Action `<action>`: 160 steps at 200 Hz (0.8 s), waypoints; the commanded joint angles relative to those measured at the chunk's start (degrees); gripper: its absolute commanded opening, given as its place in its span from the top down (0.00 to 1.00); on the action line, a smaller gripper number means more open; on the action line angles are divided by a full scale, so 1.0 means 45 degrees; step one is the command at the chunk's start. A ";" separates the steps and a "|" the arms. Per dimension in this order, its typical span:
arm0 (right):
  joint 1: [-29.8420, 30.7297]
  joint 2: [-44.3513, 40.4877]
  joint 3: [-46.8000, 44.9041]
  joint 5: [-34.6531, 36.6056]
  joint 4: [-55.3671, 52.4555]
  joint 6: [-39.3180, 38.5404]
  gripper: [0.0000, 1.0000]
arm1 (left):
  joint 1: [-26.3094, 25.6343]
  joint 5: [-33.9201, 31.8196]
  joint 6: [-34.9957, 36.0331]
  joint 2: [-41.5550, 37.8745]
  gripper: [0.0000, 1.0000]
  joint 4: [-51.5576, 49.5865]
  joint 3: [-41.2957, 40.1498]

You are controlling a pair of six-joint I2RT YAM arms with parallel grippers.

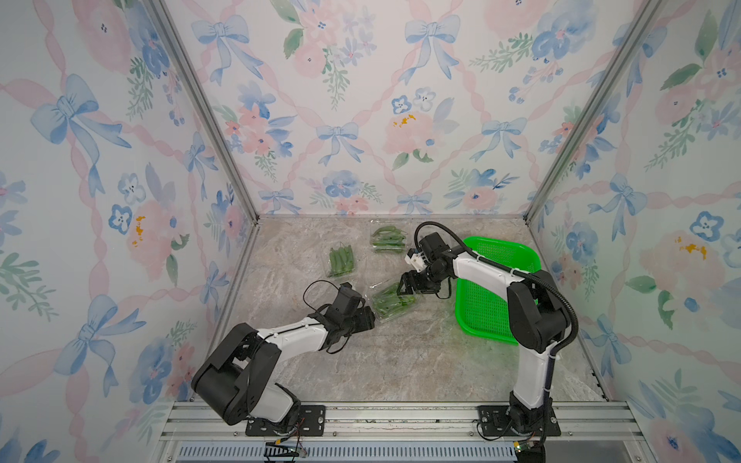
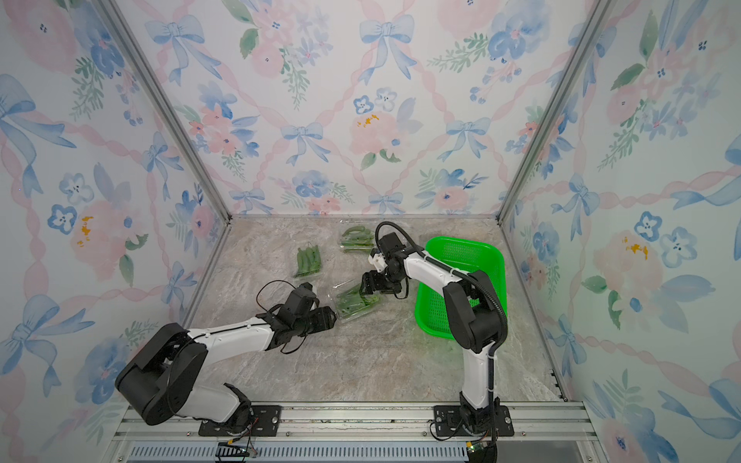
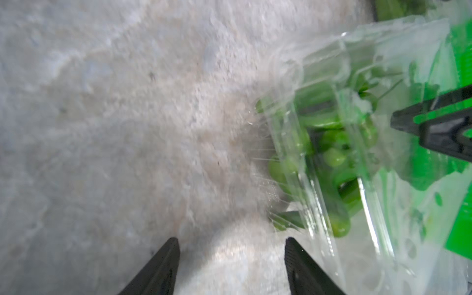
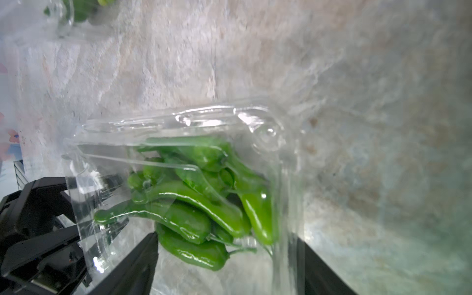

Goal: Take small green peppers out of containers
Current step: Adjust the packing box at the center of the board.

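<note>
L gripper wide open, nothing betw fingers, tips just beside clear container mid-table. R gripper fingers spread wide, straddling peppers in that container; can't tell if actually pinching. Another filled container & third container farther back, green basket by R arm

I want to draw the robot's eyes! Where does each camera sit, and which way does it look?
Top views: high at the front, looking down toward the back wall; both whole arms show, left hand, right hand.
Left wrist: on the left arm, looking past its open fingers at the table and a clear container of peppers.
Right wrist: on the right arm, looking past its fingers at that container.
Shared: both wrist views see the same container, and each sees the other hand.
</note>
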 commanded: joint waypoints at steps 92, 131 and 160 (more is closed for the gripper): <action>-0.0264 -0.3434 -0.0857 0.1604 -0.0617 0.0541 0.03 | 0.0066 -0.2820 0.0958 -0.3050 0.28 -0.1935 0.1163; 0.0092 -0.4771 -0.2085 0.1233 -0.0219 0.2707 0.11 | -0.0066 -0.2360 0.2981 -0.0590 0.28 -0.1848 0.4371; 0.0805 -0.5967 -0.4150 0.1078 0.1367 0.4807 0.19 | -0.0102 -0.1975 0.4308 0.1482 0.28 -0.1799 0.5900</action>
